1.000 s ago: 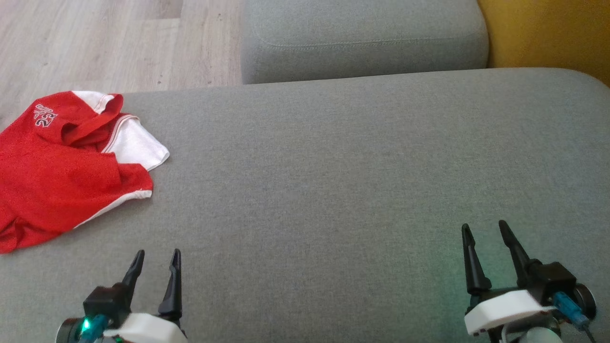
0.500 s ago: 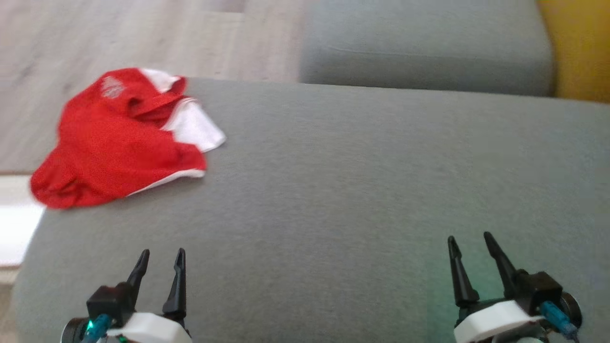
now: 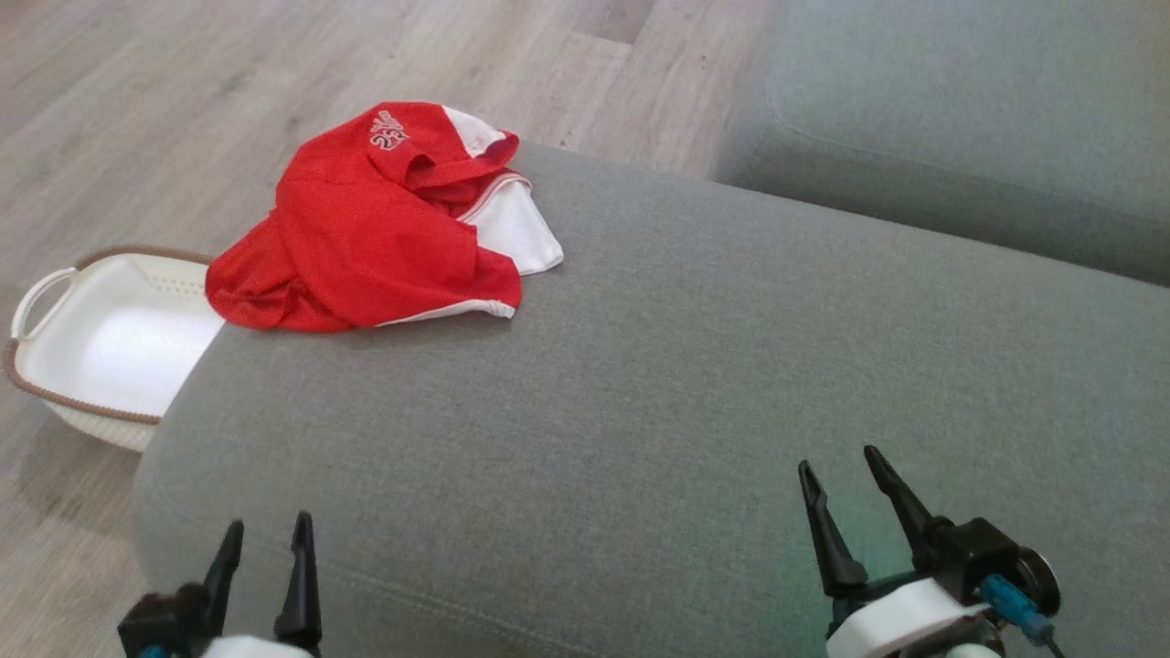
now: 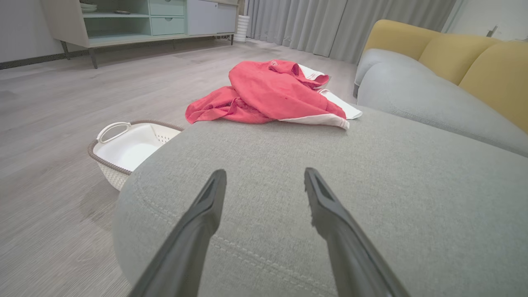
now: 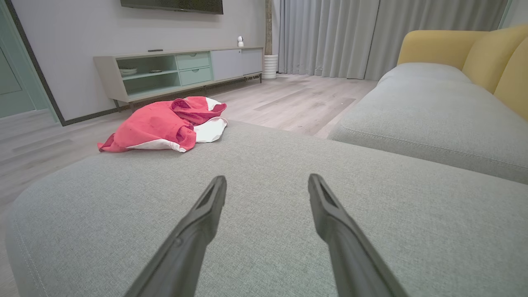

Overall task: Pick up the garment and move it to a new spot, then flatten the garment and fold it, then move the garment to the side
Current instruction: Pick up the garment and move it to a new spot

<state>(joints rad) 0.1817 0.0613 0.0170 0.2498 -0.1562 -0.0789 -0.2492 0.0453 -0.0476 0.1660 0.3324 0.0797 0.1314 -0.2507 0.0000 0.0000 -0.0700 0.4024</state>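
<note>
Since the head has swung left, the red jersey (image 3: 366,238) on the grey cushion's (image 3: 640,384) far-left corner is framed for pickup; left gripper (image 3: 267,523) and right gripper (image 3: 837,459) gape empty over the cushion's near edge.

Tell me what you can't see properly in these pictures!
- Basket: head view, one side hidden behind the sofa seat.
- Shirt: crumpled, folds hide its front; the print, head view, is too small to read.
- Things on the shelf: right wrist view, too small to tell.
</note>
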